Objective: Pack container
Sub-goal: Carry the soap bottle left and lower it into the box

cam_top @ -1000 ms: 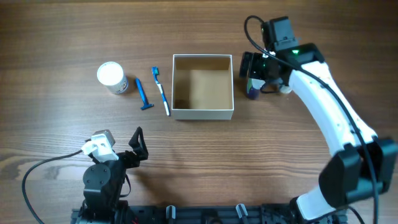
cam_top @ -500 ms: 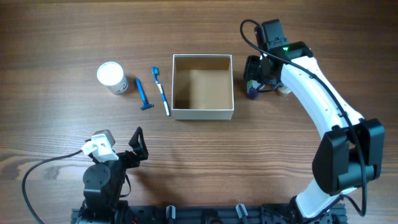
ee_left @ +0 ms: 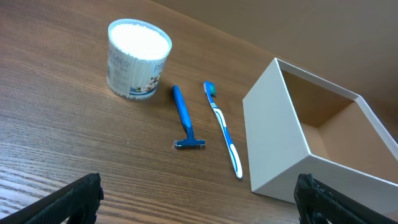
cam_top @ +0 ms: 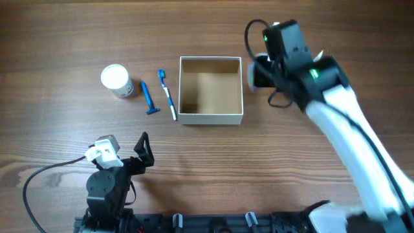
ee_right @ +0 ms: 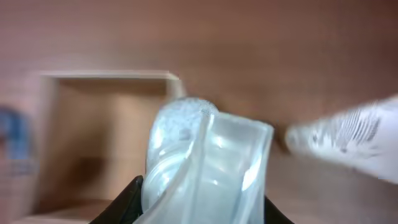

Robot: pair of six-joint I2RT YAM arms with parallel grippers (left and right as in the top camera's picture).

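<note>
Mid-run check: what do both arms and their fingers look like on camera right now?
The right arm has long white links, black joints, a lit green light and a looping black cable. The left arm is a compact black body with a white block on top, a trailing black cable and black fingers.

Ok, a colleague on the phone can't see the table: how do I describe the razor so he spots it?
Find the square white box; two slim blue things lie left of it. The razor is the one farther from the box, between the toothbrush and the round jar: shorter, all blue, with a T-shaped head.
</note>
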